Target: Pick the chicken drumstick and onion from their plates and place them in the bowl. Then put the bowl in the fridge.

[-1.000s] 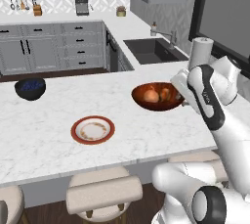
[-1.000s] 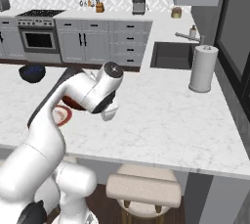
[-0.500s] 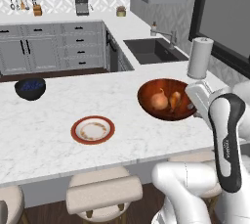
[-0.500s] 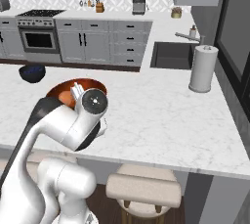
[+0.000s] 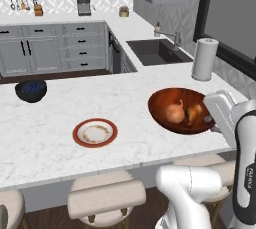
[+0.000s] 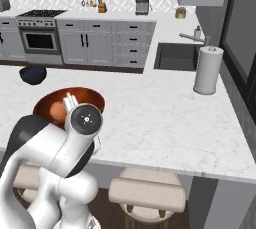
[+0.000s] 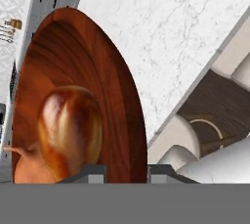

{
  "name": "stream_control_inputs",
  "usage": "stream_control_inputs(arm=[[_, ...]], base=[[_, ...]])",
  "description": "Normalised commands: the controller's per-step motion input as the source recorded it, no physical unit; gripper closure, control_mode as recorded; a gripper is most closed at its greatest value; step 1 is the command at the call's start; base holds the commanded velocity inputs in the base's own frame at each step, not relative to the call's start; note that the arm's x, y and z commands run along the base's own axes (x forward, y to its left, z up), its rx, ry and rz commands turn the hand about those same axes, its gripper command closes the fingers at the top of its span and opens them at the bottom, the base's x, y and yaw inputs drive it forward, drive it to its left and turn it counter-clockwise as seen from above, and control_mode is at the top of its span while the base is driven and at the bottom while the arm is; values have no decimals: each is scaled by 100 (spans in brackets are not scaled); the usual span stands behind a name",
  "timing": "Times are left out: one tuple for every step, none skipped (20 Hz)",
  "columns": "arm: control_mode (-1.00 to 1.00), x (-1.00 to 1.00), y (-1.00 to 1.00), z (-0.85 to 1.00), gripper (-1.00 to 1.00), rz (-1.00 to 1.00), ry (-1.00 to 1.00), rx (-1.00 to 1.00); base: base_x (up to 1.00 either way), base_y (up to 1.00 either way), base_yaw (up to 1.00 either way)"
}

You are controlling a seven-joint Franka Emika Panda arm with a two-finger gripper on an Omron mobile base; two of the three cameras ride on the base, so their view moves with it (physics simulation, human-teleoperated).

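Your gripper [image 7: 126, 170] sits at the near rim of the bowl [image 5: 167, 122], fingertips straddling it. Inside, the onion [image 5: 175, 111] and chicken drumstick [image 5: 193, 112] fill the centre. Bare marble counter [image 5: 60, 158] lies left of the bowl as far as the red-rimmed plate [image 5: 95, 132]. The paper towel roll [image 5: 204, 59] stands behind, beside the sink [image 5: 159, 52]. Stools [image 5: 106, 196] crowd below the counter edge.

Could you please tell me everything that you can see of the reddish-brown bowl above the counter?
The bowl is wide, shallow and glossy, with a wood-like grain inside. It is held tilted above the white marble counter, near the front edge, and holds the onion and chicken drumstick side by side. In the hand view, the gripper straddles its near rim.
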Motion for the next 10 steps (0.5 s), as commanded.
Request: stream_control_inputs(arm=[[-100, -71, 0, 0, 100, 0, 0, 0], [-100, -74, 0, 0, 100, 0, 0, 0], [-100, -77, 0, 0, 100, 0, 0, 0], [-100, -76, 0, 0, 100, 0, 0, 0], [-100, -70, 2, 0, 100, 0, 0, 0], [-100, -67, 16, -6, 100, 0, -2, -3], [-100, -61, 12, -11, 100, 0, -6, 0], [-100, -47, 14, -14, 100, 0, -5, 0], [-100, -20, 11, -18, 100, 0, 0, 0], [-100, 0, 5, -17, 100, 0, 0, 0]], base=[[0, 0, 0], [0, 0, 0], [0, 0, 0], [0, 0, 0], [0, 0, 0], [0, 0, 0], [0, 0, 0], [0, 0, 0], [0, 0, 0], [0, 0, 0]])
